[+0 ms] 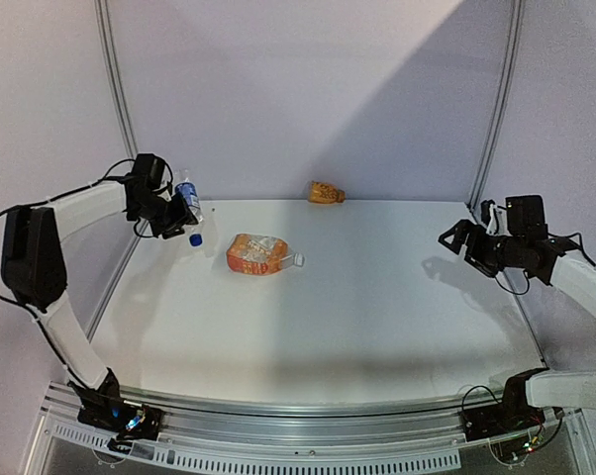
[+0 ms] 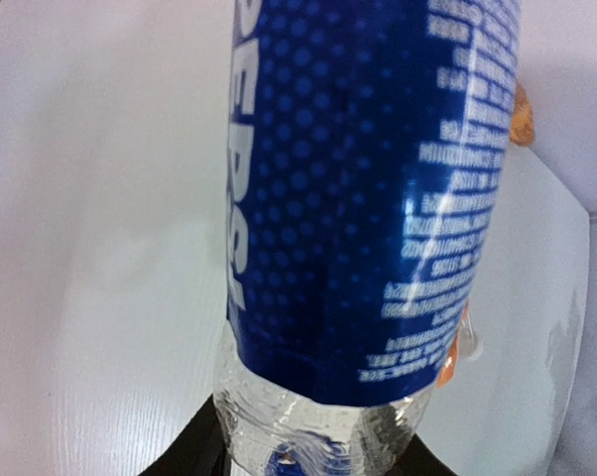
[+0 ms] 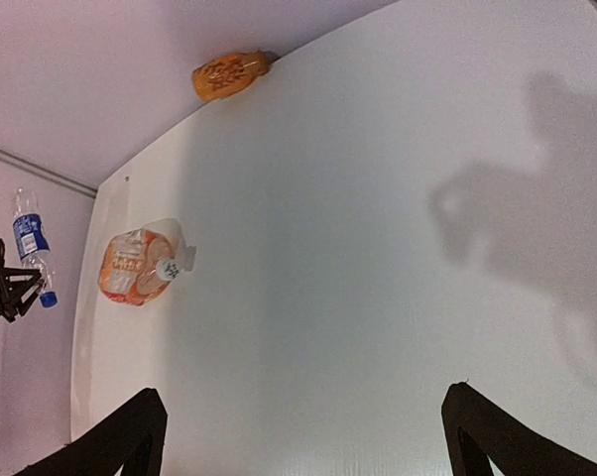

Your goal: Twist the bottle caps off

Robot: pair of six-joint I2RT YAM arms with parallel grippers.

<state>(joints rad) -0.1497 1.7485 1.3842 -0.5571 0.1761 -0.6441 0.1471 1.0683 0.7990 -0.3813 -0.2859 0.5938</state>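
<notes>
Fingers of our left gripper clamped the slim clear water bottle with a blue label near its neck, its small dark blue screw cap pointing down, over the white table at its left rear. Our right gripper hung wide open and empty. The flat-sided orange bottle lay mid-table, its small round white cap on.
</notes>
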